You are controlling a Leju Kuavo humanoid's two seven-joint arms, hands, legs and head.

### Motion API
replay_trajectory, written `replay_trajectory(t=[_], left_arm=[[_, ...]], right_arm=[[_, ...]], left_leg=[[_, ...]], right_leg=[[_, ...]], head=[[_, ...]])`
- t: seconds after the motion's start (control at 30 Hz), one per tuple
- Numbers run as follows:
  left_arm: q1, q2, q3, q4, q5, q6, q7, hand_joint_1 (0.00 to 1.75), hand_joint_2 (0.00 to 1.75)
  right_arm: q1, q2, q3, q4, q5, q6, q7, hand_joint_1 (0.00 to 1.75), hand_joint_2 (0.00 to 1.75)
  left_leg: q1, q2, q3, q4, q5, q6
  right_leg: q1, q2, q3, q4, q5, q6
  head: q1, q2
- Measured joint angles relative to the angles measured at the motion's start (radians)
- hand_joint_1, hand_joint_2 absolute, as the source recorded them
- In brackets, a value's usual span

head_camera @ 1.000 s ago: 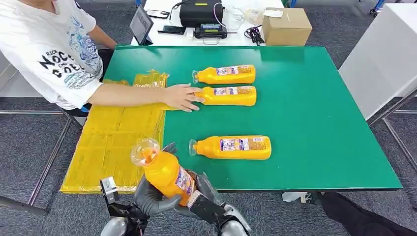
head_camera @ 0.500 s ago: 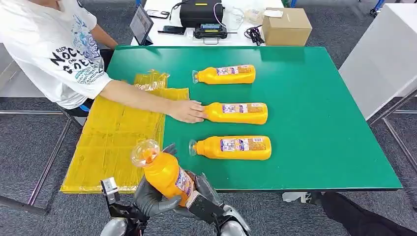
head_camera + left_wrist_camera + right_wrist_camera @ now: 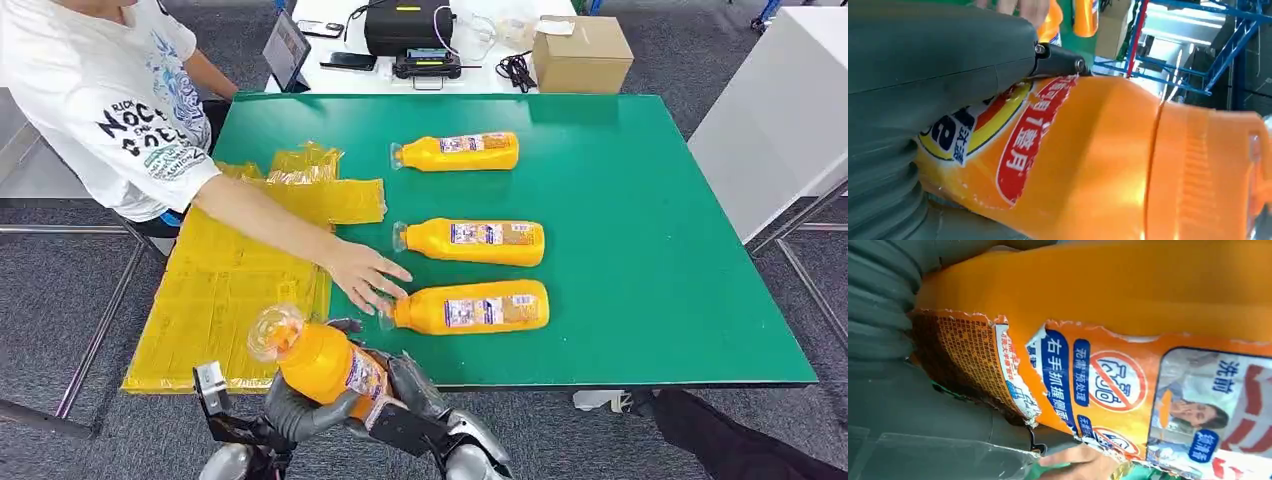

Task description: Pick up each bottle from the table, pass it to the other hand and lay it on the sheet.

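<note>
Orange bottle (image 3: 325,366) is sitting at seven o'clock, both left robot hand (image 3: 290,408) and right robot hand (image 3: 412,392) grasping it; releasing early risks dropping it.

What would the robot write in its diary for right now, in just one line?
phase: handover | held bottle: gripped by left hand and right hand | table: three bottles lying | person's hand: at nearest bottle | sheet: no bottle

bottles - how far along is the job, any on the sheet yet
None lies on the yellow sheet yet. In hand: one orange bottle is gripped by both the left hand and the right hand, mid hand-over. Left: three bottles lie on the green table, a person's hand at the nearest.
</note>
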Motion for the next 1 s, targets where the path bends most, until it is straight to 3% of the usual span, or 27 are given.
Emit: replay_trajectory(t=[0.5, 0.77, 0.8, 0.83, 1.0], left_arm=[[-0.001, 0.002, 0.021, 0.043, 0.065, -0.048, 0.018, 1.75, 1.75], [-0.019, 0.021, 0.022, 0.097, 0.205, -0.186, 0.055, 1.75, 1.75], [-0.021, 0.023, 0.022, 0.104, 0.219, -0.200, 0.056, 1.75, 1.75], [-0.023, 0.026, 0.022, 0.109, 0.229, -0.212, 0.057, 1.75, 1.75], [-0.031, 0.030, 0.018, 0.125, 0.265, -0.233, 0.062, 1.75, 1.75]], right_arm=[[-0.015, 0.000, 0.012, 0.039, 0.013, 0.000, 0.000, 1.75, 1.75], [-0.015, 0.000, 0.018, 0.043, 0.016, 0.003, -0.006, 1.75, 1.75], [-0.015, 0.000, 0.019, 0.043, 0.016, 0.003, -0.008, 0.00, 1.75], [-0.015, 0.000, 0.019, 0.043, 0.016, 0.003, -0.009, 0.00, 0.00], [-0.007, 0.001, 0.023, 0.041, -0.005, -0.025, -0.005, 0.00, 0.00]], left_leg=[[0.000, 0.001, 0.000, 0.000, 0.000, 0.000], [0.000, 0.001, 0.000, 0.000, 0.000, 0.000], [0.000, 0.001, 0.000, 0.000, 0.000, 0.000], [0.000, 0.001, 0.000, 0.000, 0.000, 0.000], [0.000, 0.001, 0.000, 0.000, 0.000, 0.000]], right_leg=[[0.000, 0.000, 0.000, 0.000, 0.000, 0.000], [0.000, 0.000, -0.001, 0.000, 0.000, 0.000], [0.000, 0.000, 0.000, 0.000, 0.000, 0.000], [0.000, 0.000, -0.001, 0.000, 0.000, 0.000], [0.000, 0.000, 0.000, 0.000, 0.000, 0.000]], head=[[0.000, 0.000], [0.000, 0.000], [0.000, 0.000], [0.000, 0.000], [0.000, 0.000]])
